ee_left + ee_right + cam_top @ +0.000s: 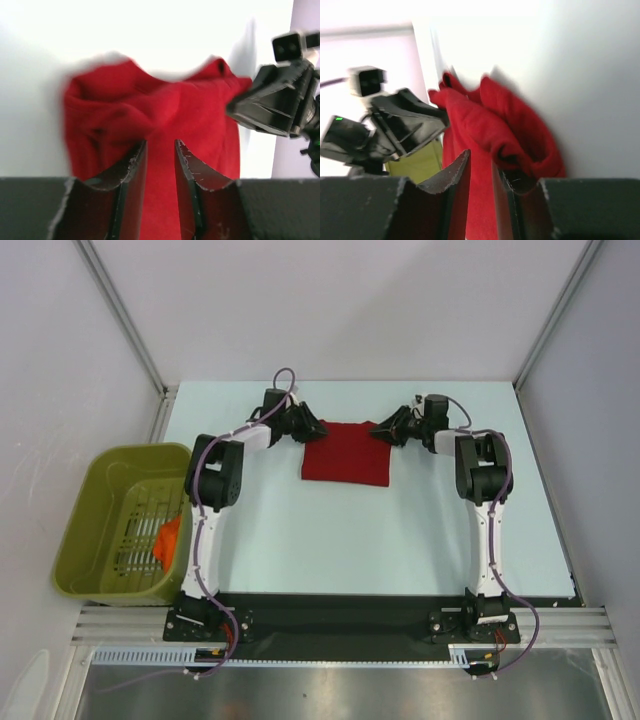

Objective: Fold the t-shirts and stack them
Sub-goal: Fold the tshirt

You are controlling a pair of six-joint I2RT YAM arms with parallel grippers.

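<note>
A red t-shirt [346, 455] lies folded into a rectangle at the far middle of the table. My left gripper [316, 428] is at its far left corner and my right gripper [383, 430] at its far right corner. In the left wrist view the jaws [160, 142] stand a narrow gap apart with red cloth [165, 110] filling the gap. In the right wrist view the jaws [481, 155] are equally close, and a fold of the shirt [475, 125] wraps over the right finger. Both views are blurred.
A green basket [120, 520] stands off the table's left edge with an orange-red garment [168, 538] inside. The pale table top [380, 540] spreads in front of the shirt. Enclosure walls and posts stand behind and to both sides.
</note>
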